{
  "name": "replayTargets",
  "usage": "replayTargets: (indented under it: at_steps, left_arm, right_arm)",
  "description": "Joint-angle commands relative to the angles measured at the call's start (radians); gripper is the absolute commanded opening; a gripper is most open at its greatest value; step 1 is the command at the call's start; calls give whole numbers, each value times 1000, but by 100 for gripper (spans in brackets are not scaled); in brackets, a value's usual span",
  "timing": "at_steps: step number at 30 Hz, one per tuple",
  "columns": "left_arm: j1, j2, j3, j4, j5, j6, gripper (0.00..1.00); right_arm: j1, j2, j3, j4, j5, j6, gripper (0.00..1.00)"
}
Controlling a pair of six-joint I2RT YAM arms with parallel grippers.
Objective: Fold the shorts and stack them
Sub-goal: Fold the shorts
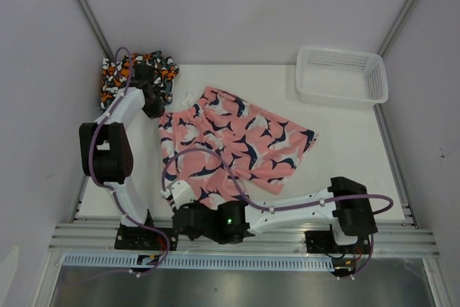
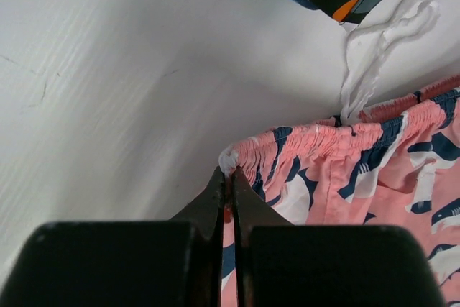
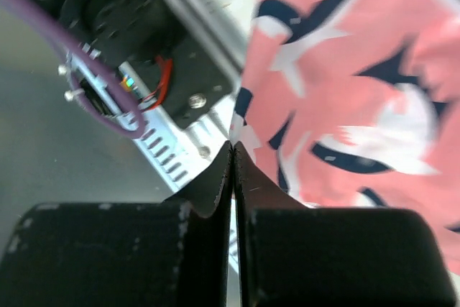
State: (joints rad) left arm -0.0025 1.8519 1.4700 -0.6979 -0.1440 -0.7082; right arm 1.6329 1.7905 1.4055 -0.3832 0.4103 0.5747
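Shorts first: the pink shorts (image 1: 244, 138) with the navy and white print are spread flat across the middle of the table (image 1: 352, 156), waistband toward the far left. The left gripper (image 2: 228, 176) has its jaws closed right on the waistband corner, pinching the gathered elastic just beside the white drawstring (image 2: 374, 48). Over at the near edge, we see the right gripper (image 3: 233, 147) with its jaws pressed together too. It looks like it's got the hem edge of the pink shorts, though that wrist view is pretty blurry. The camouflage shorts (image 1: 118, 77) sit bunched in the far left corner with the pink shorts just beside them. A white basket (image 1: 341, 77) sits in the far right corner, well apart.
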Motion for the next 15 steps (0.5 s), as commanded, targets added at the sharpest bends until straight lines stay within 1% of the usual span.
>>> replayTargets:
  at_steps: [1,4,5,6,8,9,10,11,12,14,15]
  left_arm:
    - [-5,-25,90,-61,24,-59,0]
    - [-4,-17,136,-84,46,-82,0]
    - [-4,-13,159,-107,49,-92,0]
    - [-5,-10,171,-118,56,-102,0]
    - [-5,1,219,-144,70,-128,0]
    - [-4,4,231,-149,92,-152,0]
    - [-4,6,239,-150,106,-166,0]
    - [-4,7,254,-143,121,-183,0]
    - [-4,4,254,-134,153,-213,0]
    - [-5,3,262,-114,188,-250,0]
    - [-5,3,263,-111,204,-293,0]
  right_arm:
    - [-65,-188,-29,-69,53,-4,0]
    - [-140,-278,-79,-91,29,-24,0]
    - [-162,-333,-86,-98,19,-27,0]
    - [-215,-357,-92,-115,3,-32,0]
    - [-272,-423,-114,-134,-30,-52,0]
    - [-341,-439,-120,-147,-45,-58,0]
    - [-373,-457,-135,-154,-80,-70,0]
    - [-404,-488,-138,-158,-88,-91,0]
    - [-462,-500,-143,-173,-94,-104,0]
    - [-522,-535,-152,-187,-117,-139,0]
    - [-553,-548,-155,-200,-123,-148,0]
